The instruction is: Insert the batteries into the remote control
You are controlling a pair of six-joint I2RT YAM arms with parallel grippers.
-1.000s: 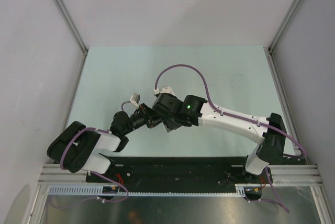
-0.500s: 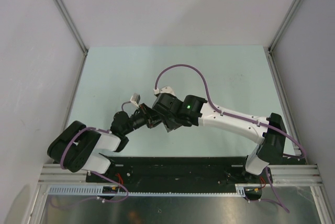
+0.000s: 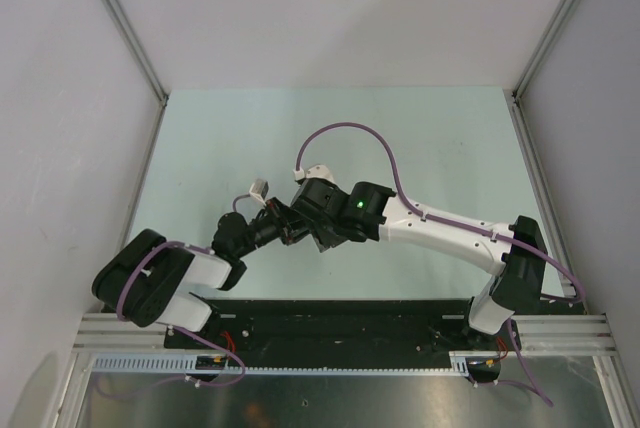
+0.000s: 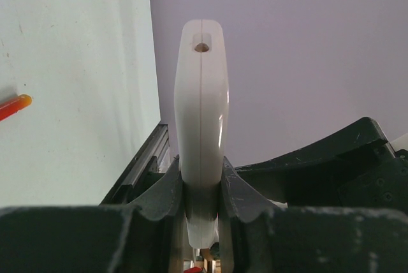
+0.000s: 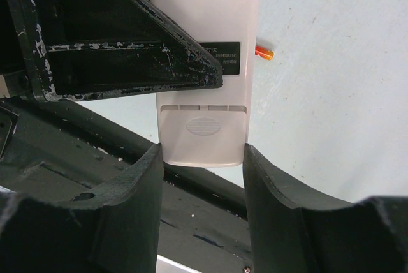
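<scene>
My left gripper (image 4: 203, 180) is shut on the remote control (image 4: 201, 113) and holds it edge-on above the table. In the right wrist view the remote's plain white back (image 5: 204, 11) shows with a dark label and the battery cover (image 5: 203, 136) in place. My right gripper (image 5: 202, 158) is closed on the remote too, its fingertips (image 5: 150, 164) on either side of the cover end, gripping its edges. One orange-red battery (image 5: 264, 51) lies on the table beyond; it also shows in the left wrist view (image 4: 14, 106). In the top view both grippers (image 3: 300, 220) meet and hide the remote.
The pale green table (image 3: 420, 128) is walled at the back and both sides. A black rail (image 5: 210, 235) runs along the near edge below the grippers. The other batteries are out of view.
</scene>
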